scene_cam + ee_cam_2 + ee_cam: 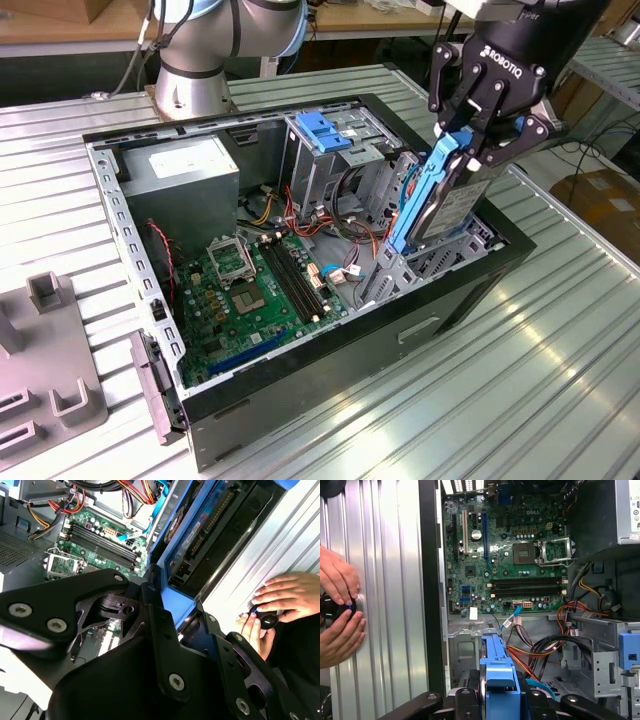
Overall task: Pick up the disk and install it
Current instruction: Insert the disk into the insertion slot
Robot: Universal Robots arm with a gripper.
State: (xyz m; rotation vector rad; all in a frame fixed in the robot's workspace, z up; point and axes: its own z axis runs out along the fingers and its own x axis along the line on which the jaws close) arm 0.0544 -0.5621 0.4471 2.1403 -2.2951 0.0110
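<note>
— What lies nearest?
— The bench; on it the open computer case, with the motherboard flat inside.
— And the disk?
— The disk stands tilted on end in the case's bay at the exterior view's right; the gripper is clamped on its upper end.
— Beyond that?
— The grey cage; farther, the arm's base.
</note>
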